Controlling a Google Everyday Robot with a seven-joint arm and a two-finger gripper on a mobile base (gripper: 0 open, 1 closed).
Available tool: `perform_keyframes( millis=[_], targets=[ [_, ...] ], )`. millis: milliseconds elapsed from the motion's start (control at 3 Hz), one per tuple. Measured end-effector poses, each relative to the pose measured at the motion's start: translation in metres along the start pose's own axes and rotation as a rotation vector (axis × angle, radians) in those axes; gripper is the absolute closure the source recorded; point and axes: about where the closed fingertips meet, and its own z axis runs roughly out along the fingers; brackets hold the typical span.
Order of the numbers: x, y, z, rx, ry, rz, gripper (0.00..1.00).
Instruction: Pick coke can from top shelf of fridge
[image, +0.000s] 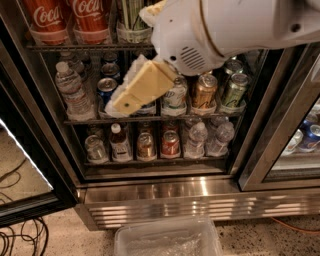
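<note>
Robot's tool (121, 105), open and empty, hangs at the fridge (165, 192) mid rack (150, 120), below the coke can (90, 20) on the top shelf (85, 46), upper left; risk: bulky arm (225, 25) clips shelf edge going up, or knocks the neighbour can (131, 20).

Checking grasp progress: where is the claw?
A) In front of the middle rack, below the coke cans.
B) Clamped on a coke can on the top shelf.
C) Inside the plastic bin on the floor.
A: the claw hangs before the middle rack, with the nearest coke can above it on the top shelf, not held.
</note>
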Motion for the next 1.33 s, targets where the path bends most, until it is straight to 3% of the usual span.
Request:
perform_keyframes(
  millis=[333, 1000, 1333],
  targets=[
    [-0.015, -0.010, -0.005, 0.055, -0.026, -0.011, 0.00],
    [-0.030, -0.005, 0.001, 0.096, -0.047, -0.018, 0.00],
    [-0.032, -0.002, 0.020, 0.167, -0.078, 0.032, 0.00]
  ],
)
